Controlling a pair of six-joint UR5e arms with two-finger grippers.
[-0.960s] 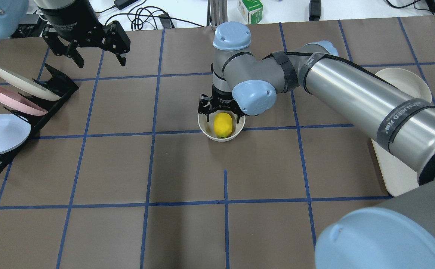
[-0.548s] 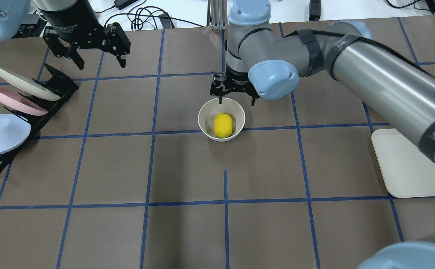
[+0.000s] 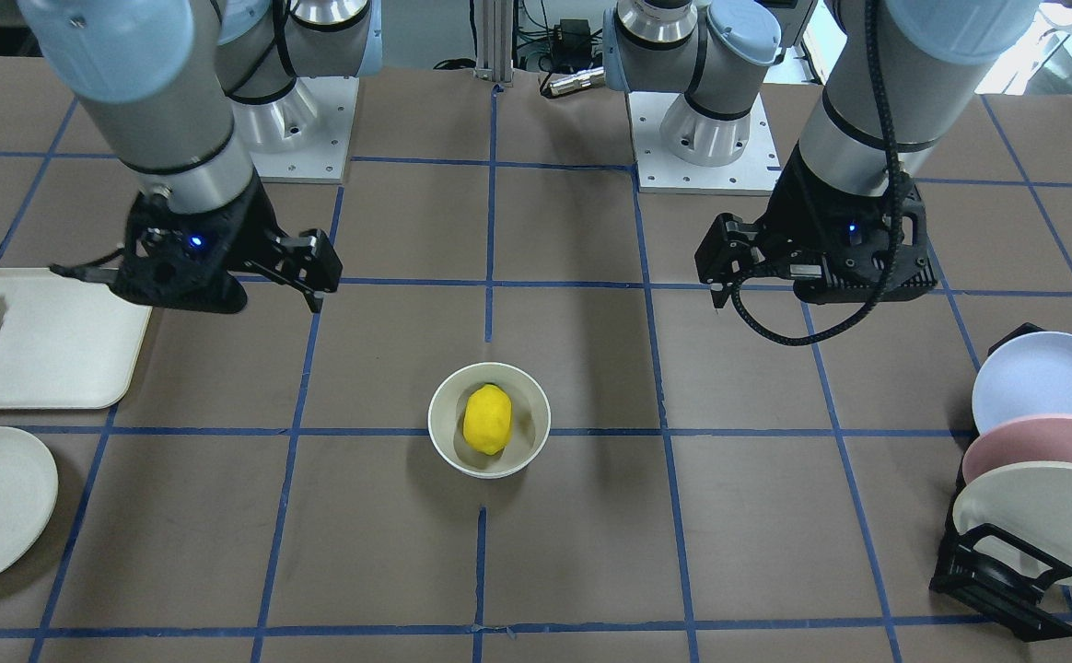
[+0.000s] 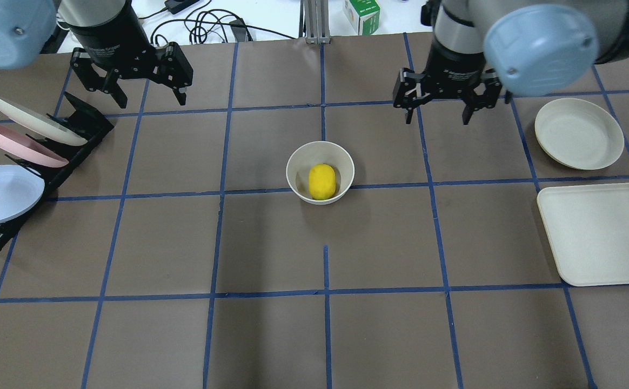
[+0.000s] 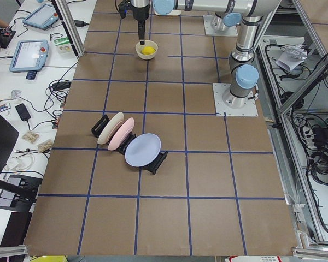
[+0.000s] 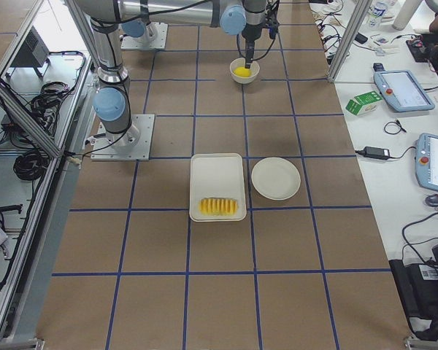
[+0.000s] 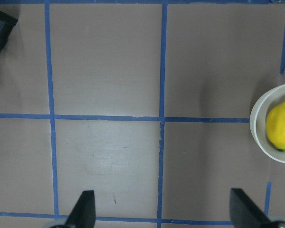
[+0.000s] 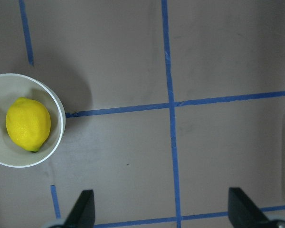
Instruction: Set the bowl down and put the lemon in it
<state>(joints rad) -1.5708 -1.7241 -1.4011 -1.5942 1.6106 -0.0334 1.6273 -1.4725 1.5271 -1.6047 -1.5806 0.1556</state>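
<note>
Brown table point(image 4: 271, 243) bears the bowl point(image 4: 295, 174) with the lemon point(image 4: 322, 181), its underside hidden.

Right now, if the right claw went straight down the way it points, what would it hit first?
The right claw would probably meet just the bare brown table, beside a blue tape line. The bowl sits off to one side of its path.

Under my left pincer point(image 4: 151, 101) lies a brown tabletop point(image 4: 174, 243), taped into squares by blue lines point(image 4: 220, 193). Past it, a white bench point(image 4: 276, 13) carries black cables point(image 4: 206, 22). Light falls even, shadows soft.
</note>
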